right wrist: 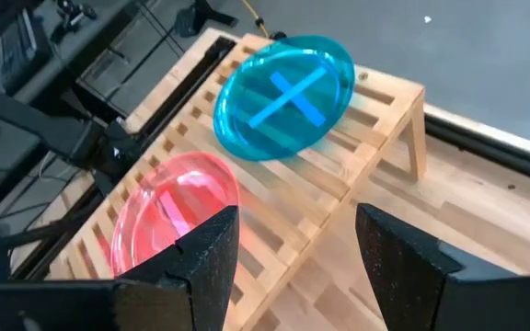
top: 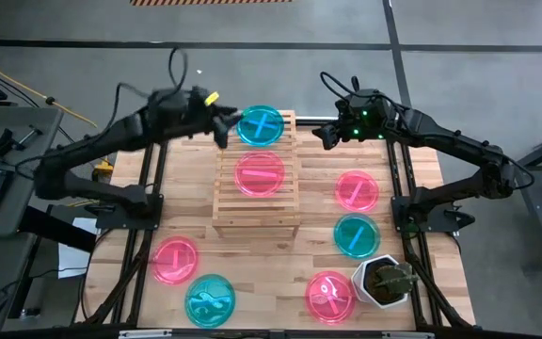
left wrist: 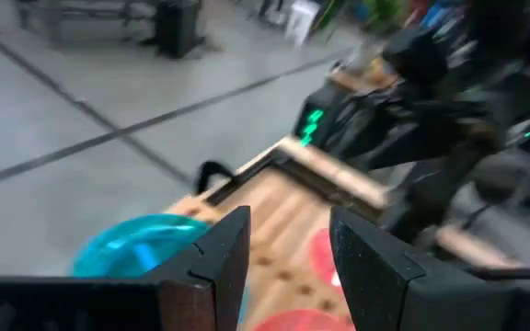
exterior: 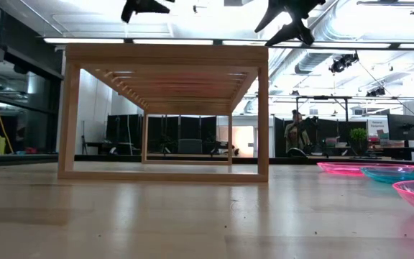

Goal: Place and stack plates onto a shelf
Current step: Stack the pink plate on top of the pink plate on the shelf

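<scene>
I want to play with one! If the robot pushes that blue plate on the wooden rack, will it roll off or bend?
The teal plate lies flat on the shelf, so it would probably slide, not roll. It looks like thin see-through plastic, so likely light. Its raised rim probably keeps it fairly stiff. The slats may catch it a bit.

An open lab hall: exposed ceiling ducts (exterior: 351, 32), workbenches (exterior: 379, 150), grey concrete floor (top: 459, 24).

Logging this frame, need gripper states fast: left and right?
Left gripper: open, empty, above the shelf's far end beside the teal plate.
Right gripper: open, empty, just off the shelf's far right corner.
</scene>
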Robot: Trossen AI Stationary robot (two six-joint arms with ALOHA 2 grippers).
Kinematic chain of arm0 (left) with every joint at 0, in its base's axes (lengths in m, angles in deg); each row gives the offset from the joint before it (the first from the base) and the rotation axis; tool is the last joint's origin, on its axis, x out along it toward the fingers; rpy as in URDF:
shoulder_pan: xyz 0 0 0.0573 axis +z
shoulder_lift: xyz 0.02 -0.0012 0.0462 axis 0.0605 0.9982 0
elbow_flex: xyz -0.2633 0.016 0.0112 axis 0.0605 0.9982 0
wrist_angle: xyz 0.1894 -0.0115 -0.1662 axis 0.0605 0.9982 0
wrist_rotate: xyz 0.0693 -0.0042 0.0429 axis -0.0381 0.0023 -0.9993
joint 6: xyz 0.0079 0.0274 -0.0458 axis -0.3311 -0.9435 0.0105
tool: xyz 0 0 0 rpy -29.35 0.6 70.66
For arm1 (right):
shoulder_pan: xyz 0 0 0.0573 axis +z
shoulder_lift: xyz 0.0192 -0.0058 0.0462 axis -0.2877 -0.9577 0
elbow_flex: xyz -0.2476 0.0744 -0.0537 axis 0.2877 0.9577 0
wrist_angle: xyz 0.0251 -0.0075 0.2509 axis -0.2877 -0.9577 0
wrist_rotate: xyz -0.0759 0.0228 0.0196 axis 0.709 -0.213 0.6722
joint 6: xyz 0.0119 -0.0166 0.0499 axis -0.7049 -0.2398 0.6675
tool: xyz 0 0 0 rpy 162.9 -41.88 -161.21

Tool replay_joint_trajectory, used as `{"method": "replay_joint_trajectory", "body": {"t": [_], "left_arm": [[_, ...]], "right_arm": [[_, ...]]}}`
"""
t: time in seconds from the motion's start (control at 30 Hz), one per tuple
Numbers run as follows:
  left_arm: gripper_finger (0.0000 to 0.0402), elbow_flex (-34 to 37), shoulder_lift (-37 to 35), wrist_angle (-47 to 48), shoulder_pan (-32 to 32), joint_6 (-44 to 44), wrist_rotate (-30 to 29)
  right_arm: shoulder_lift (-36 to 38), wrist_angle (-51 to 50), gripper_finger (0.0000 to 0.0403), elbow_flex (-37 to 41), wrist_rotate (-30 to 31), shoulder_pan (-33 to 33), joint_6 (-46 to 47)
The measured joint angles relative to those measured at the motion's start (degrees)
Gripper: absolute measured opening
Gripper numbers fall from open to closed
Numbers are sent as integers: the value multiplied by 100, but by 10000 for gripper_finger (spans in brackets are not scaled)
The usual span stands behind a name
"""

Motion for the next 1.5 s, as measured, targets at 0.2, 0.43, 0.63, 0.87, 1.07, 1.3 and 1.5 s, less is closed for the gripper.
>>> {"method": "replay_joint_trajectory", "body": {"t": [0.2,0.43,0.63,0.87,1.07,1.3,1.5], "left_arm": [[141,1688,-881,-1864,-343,678,177],[141,2020,-1267,-2173,-376,913,156],[141,2020,-1292,-2163,-376,914,158],[140,2020,-1289,-2159,-376,916,160],[140,2020,-1289,-2159,-376,924,162],[140,2022,-1289,-2157,-372,923,165],[140,2022,-1289,-2157,-372,923,165]], "right_arm": [[1,-76,204,0,-7,1,1],[1,-799,204,0,-2,1,277],[176,-2077,204,731,162,247,771],[1137,-2021,204,2987,29,876,3132],[1834,-1975,204,4184,162,1481,5205],[1612,-1762,204,4393,875,1688,6169],[1025,-1756,204,4393,908,1904,6643]]}}
